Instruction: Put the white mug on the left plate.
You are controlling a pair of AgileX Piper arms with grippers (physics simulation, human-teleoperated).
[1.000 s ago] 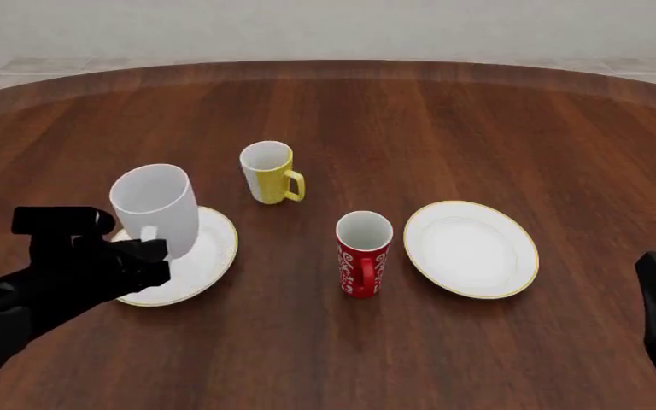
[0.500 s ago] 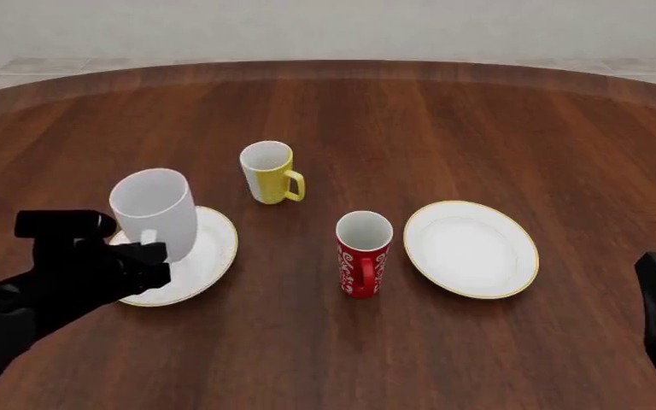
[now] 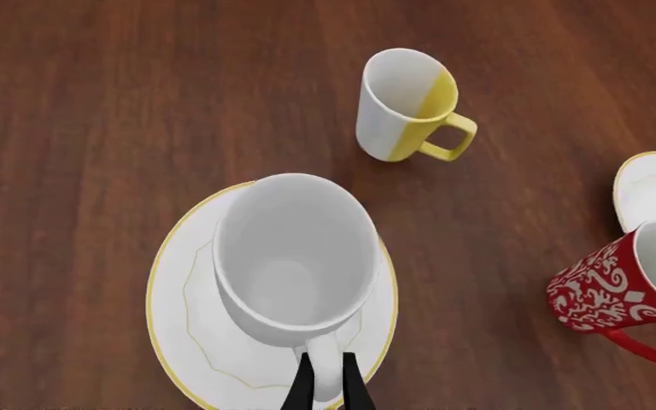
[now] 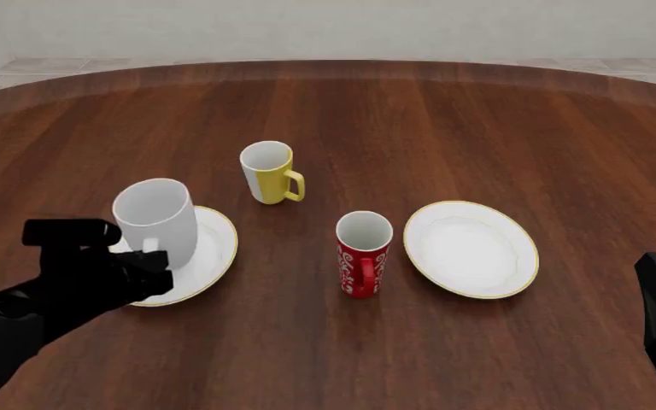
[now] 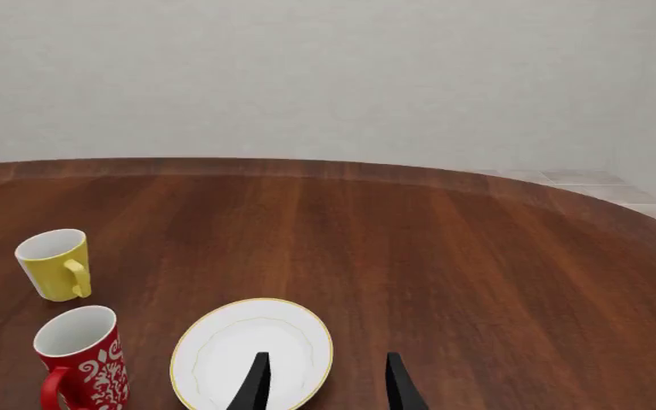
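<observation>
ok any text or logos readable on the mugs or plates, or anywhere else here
None: no words, numbers or brand marks are visible in any view.
The red mug carries only a white ornamental pattern, no letters.
The white mug, the yellow-and-white mug and both plates are unmarked.

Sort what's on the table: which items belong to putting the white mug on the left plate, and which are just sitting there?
Part of the job:
- white mug, handle pinched by the left gripper
- left plate beneath it

Just lying about:
- yellow-and-white mug
- red patterned mug
- right plate
- right gripper, open and holding nothing
</observation>
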